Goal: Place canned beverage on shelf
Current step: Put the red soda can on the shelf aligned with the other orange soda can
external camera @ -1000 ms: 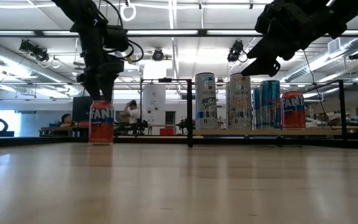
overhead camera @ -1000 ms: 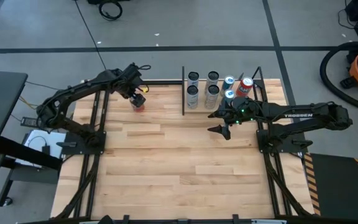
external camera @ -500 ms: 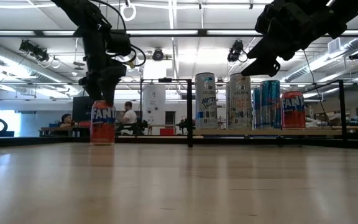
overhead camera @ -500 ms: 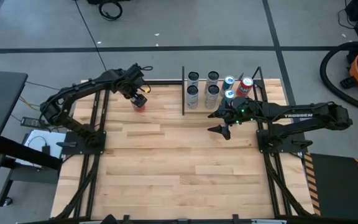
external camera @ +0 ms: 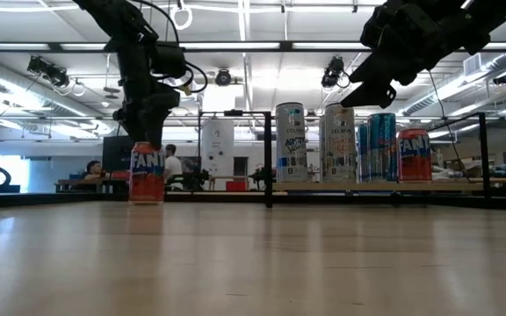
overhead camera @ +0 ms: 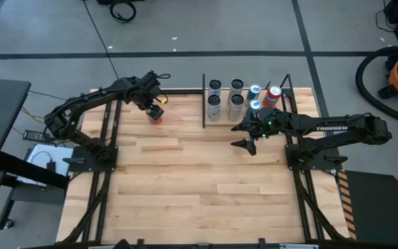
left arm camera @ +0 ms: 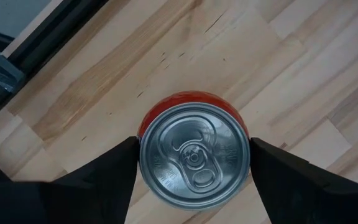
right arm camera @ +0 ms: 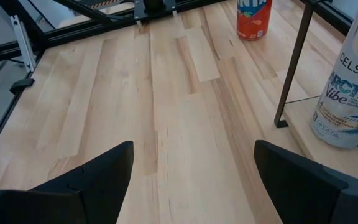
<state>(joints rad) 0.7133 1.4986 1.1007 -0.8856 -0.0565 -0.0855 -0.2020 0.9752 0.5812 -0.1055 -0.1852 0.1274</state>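
Observation:
An orange Fanta can [overhead camera: 155,115] stands upright on the wooden tabletop near its far left corner, also seen in the low view [external camera: 147,173]. My left gripper [overhead camera: 155,111] comes down over the can [left arm camera: 194,155] and is shut on it. The shelf [overhead camera: 225,97], a pale panel edged by black rods, lies at the table's far right and carries several cans. My right gripper [overhead camera: 244,136] hangs open above the table just in front of the shelf, with nothing between its fingers [right arm camera: 194,162]. My left gripper pinches the orange can's round wall just below the top rim, one finger [left arm camera: 114,171] on each of two opposite sides [left arm camera: 140,152]. The fingers come from above, pointing steeply down. The can stands upright with its base on the tabletop [external camera: 147,200].
On the shelf stand white Celsius cans [external camera: 291,142], a blue can [external camera: 381,147] and another orange can [external camera: 414,154]. A black upright rod [right arm camera: 294,62] marks the shelf's left edge. Bare tabletop [overhead camera: 185,173] stretches between the arms and toward the near edge.

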